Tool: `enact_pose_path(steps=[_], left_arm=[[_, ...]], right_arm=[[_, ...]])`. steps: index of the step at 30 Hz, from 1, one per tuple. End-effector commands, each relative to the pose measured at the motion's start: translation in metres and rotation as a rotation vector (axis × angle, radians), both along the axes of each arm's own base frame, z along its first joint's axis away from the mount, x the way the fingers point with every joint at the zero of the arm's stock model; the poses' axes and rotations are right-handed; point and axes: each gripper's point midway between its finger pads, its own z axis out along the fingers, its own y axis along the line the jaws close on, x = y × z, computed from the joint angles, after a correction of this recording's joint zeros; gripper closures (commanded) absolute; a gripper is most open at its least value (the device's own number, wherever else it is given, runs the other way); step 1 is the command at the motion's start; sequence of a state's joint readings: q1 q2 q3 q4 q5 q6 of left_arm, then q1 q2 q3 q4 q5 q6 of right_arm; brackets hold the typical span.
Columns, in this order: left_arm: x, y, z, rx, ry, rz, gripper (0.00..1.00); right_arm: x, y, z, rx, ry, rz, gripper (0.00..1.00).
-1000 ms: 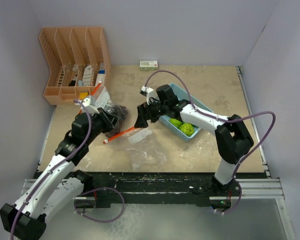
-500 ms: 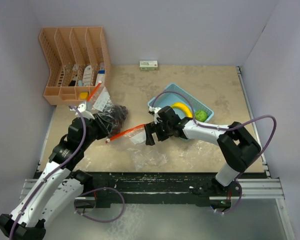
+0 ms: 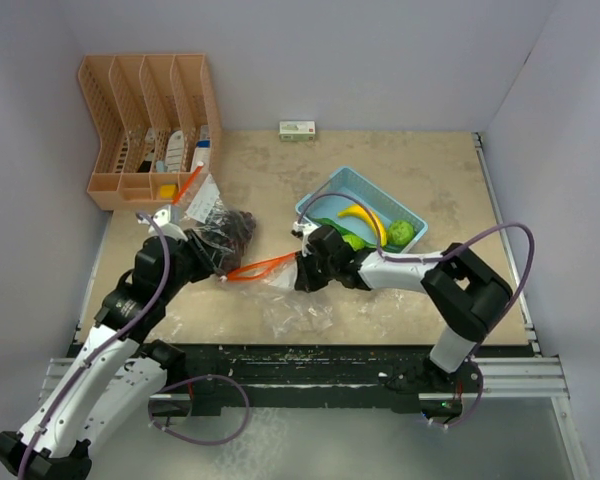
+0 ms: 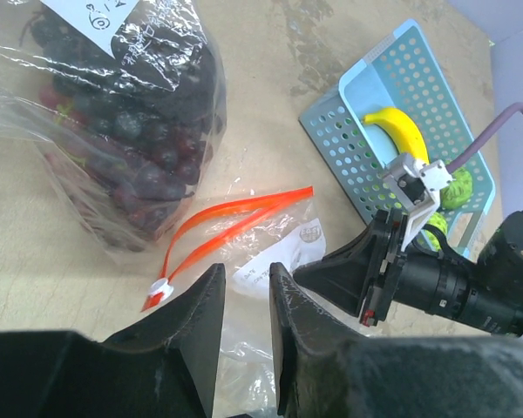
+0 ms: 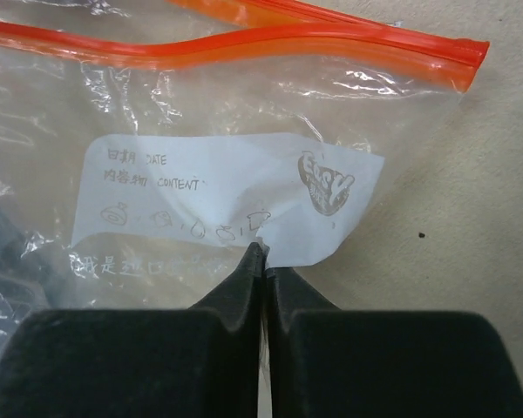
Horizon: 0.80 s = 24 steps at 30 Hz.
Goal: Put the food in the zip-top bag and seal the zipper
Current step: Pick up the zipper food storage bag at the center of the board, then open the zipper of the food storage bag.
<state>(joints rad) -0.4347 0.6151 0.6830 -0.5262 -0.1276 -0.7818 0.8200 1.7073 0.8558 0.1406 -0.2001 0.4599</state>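
The clear zip-top bag [image 3: 280, 290] lies flat with its orange zipper [image 3: 260, 267] open. My right gripper [image 3: 293, 272] is shut on the bag's plastic at the white label [image 5: 227, 187], and the wrist view shows its tips [image 5: 261, 254] pinching a fold. My left gripper [image 4: 244, 292] hovers open well above the bag's left end, with nothing between its fingers. Dark grapes [image 3: 230, 227] in clear wrap lie left of the zipper. The banana [image 3: 365, 220], a bumpy green fruit [image 3: 403, 232] and a long green vegetable [image 3: 330, 224] sit in the light-blue basket [image 3: 380, 190].
An orange desk organiser [image 3: 150, 120] stands at the back left. A small box [image 3: 297, 128] lies by the back wall. The basket [image 4: 349, 148] is just behind my right arm. Walls close in on three sides.
My right gripper came down from in front of the basket to the bag and shut on its plastic. The left gripper hardly moved.
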Motion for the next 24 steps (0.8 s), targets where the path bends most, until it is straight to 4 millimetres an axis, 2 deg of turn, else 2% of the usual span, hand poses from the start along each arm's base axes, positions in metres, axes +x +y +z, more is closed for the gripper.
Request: enact_pose_path(steps=[1,4,6,10,12,15,20,24], left_arm=[[0.002,-0.001,0.03,-0.021,-0.064,-0.007,0.68],[0.004,-0.002,0.035,-0.026,-0.07,-0.007,0.62],[0.006,-0.001,0.041,-0.016,-0.079,0.001,0.58],[0.01,-0.004,0.049,-0.007,-0.079,-0.011,0.49],[0.012,-0.01,0.051,-0.033,-0.087,-0.029,0.42],[0.018,-0.02,0.056,-0.06,-0.138,-0.07,0.33],[0.03,-0.021,0.062,-0.077,-0.209,-0.052,0.28],[0.035,-0.024,0.074,-0.101,-0.257,-0.048,0.28]], right_arm=[[0.024,0.005,0.065,0.115,-0.201,-0.051,1.0],[0.042,-0.001,0.121,0.196,-0.376,-0.122,1.0],[0.046,-0.006,0.16,0.273,-0.484,-0.146,1.0],[0.046,-0.021,0.211,0.355,-0.655,-0.164,1.0],[0.041,-0.023,0.225,0.38,-0.717,-0.132,1.0],[0.032,-0.02,0.235,0.409,-0.756,-0.067,1.0],[0.014,-0.017,0.248,0.474,-0.791,0.025,1.0],[0.006,-0.017,0.248,0.472,-0.794,0.066,1.0]])
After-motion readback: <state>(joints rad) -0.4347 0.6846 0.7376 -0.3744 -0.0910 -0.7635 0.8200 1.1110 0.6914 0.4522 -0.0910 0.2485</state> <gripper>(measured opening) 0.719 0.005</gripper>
